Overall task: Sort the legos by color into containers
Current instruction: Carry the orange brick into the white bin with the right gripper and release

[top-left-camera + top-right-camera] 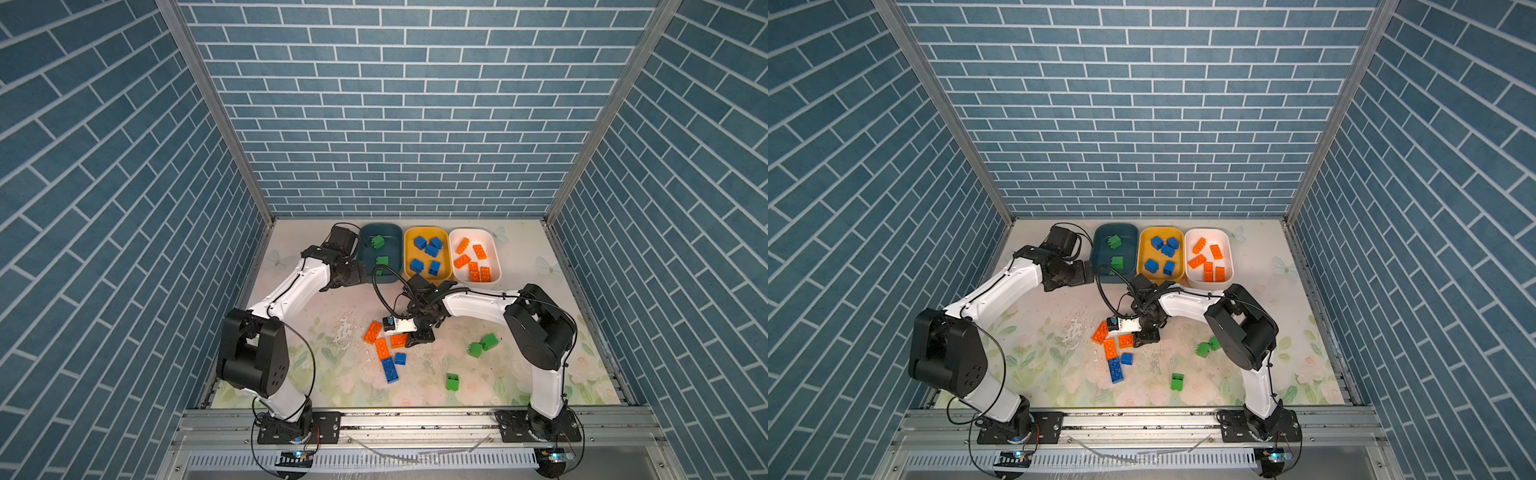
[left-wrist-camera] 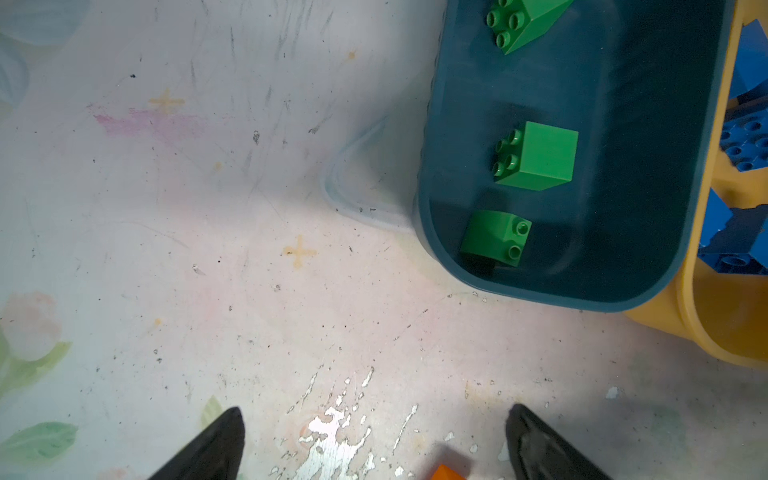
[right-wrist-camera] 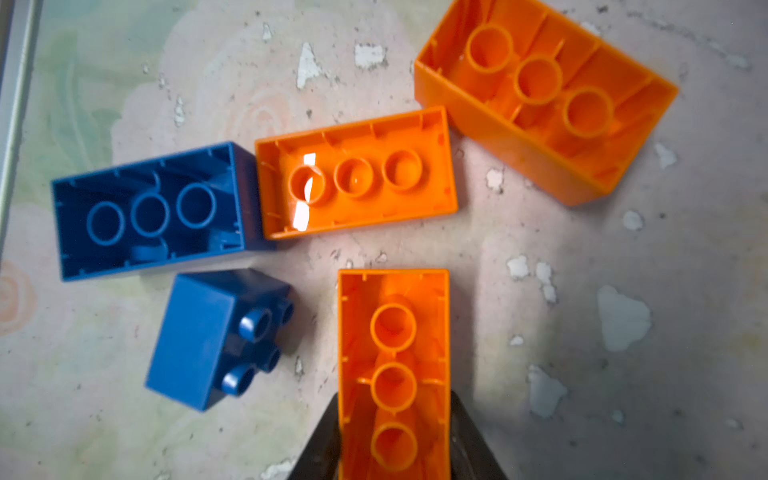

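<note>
While the left fingers (image 1: 358, 274) were held spread beside the dark teal tub (image 1: 392, 249) at the far edge of the bench (image 1: 345, 307), the right fingers (image 1: 417, 338) were set on an orange brick (image 1: 398, 340) mid-bench in a top view. Blue bricks (image 1: 1157, 242) were seen in the yellow tub (image 1: 1160, 228). Through the left wrist view, three green bricks (image 2: 540, 156) were shown inside the dark teal tub (image 2: 644, 166). Through the right wrist view, the orange brick (image 3: 392, 374) was shown pinched between the right fingers (image 3: 465, 440), hollow side up.
</note>
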Tool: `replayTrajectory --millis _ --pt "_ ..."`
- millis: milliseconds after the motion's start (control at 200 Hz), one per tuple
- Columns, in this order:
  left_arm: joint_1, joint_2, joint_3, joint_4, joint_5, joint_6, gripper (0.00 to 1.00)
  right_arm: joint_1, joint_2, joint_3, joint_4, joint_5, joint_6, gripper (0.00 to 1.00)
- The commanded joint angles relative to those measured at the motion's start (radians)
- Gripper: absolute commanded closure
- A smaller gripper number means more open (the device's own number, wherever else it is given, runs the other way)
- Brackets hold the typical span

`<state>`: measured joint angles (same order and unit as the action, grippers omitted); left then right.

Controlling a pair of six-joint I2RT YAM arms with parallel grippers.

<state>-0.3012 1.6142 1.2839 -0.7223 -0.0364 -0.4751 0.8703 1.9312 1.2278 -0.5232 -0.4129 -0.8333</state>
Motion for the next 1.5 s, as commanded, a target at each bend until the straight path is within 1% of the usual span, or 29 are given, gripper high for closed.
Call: replayTrajectory --millis 0,150,215,275,370,410,480,555,715,790,830,950,1090,1200,1250,1325,1380,1435,1465,1475,1485,1495 --pt "-0.001 0.015 0.012 -0.002 0.015 -0.008 0.01 -0.038 -0.087 -0.084 0.0 0.052 0.04 0.76" --pt "-0.013 0.018 0.015 -0.002 0.016 -0.007 0.01 -0.131 -0.26 -0.2 0.117 0.021 0.171 0.76" --pt "-0.018 0.024 0.018 0.001 0.022 -0.01 0.01 -0.182 -0.346 -0.263 0.226 0.023 0.255 0.76" --pt "-0.025 0.029 0.02 0.006 0.032 -0.013 0.01 -0.227 -0.417 -0.326 0.332 0.055 0.334 0.76" --pt "-0.043 0.04 0.025 0.014 0.042 -0.014 0.01 -0.327 -0.498 -0.387 0.472 0.082 0.499 0.76" --pt "-0.052 0.045 0.03 0.013 0.046 -0.01 0.01 -0.369 -0.522 -0.407 0.529 0.089 0.571 0.74" --pt "-0.066 0.053 0.04 0.007 0.042 -0.005 0.01 -0.436 -0.552 -0.446 0.643 0.142 0.714 0.74" --pt "-0.075 0.06 0.045 0.003 0.041 -0.002 0.01 -0.491 -0.56 -0.457 0.694 0.179 0.821 0.75" --pt "-0.081 0.056 0.035 0.002 0.051 -0.001 0.01 -0.555 -0.509 -0.408 0.642 0.315 0.945 0.75" --pt "-0.083 0.045 0.02 0.003 0.056 0.003 0.01 -0.578 -0.477 -0.377 0.622 0.319 0.994 0.75" --pt "-0.085 0.038 0.009 0.002 0.059 0.005 0.01 -0.587 -0.452 -0.349 0.602 0.351 1.006 0.75" --pt "-0.089 0.017 -0.028 0.0 0.077 0.006 0.01 -0.599 -0.341 -0.191 0.449 0.382 1.001 0.71" --pt "-0.099 0.003 -0.071 -0.006 0.122 0.021 0.01 -0.61 -0.157 0.053 0.233 0.48 1.03 0.67" --pt "-0.111 0.001 -0.101 -0.015 0.155 0.043 0.01 -0.61 -0.039 0.207 0.145 0.516 1.03 0.59" --pt "-0.114 0.003 -0.112 -0.021 0.177 0.053 0.01 -0.608 -0.012 0.253 0.127 0.507 1.031 0.51" --pt "-0.12 0.008 -0.128 -0.025 0.211 0.073 0.01 -0.604 -0.012 0.284 0.134 0.465 1.031 0.38" --pt "-0.127 0.012 -0.138 -0.026 0.233 0.086 0.01 -0.599 -0.027 0.286 0.147 0.437 1.032 0.32" --pt "-0.137 0.02 -0.147 -0.029 0.25 0.102 0.02 -0.594 -0.05 0.274 0.158 0.428 1.045 0.27" --pt "-0.145 0.025 -0.149 -0.033 0.254 0.109 0.03 -0.592 -0.065 0.265 0.165 0.423 1.054 0.2" --pt "-0.148 0.028 -0.149 -0.034 0.255 0.112 0.03 -0.591 -0.071 0.26 0.169 0.42 1.056 0.14" --pt "-0.15 0.028 -0.149 -0.036 0.256 0.115 0.03 -0.591 -0.076 0.255 0.172 0.42 1.059 0.05" --pt "-0.154 0.034 -0.149 -0.039 0.257 0.118 0.04 -0.591 -0.082 0.249 0.176 0.419 1.061 0.02"
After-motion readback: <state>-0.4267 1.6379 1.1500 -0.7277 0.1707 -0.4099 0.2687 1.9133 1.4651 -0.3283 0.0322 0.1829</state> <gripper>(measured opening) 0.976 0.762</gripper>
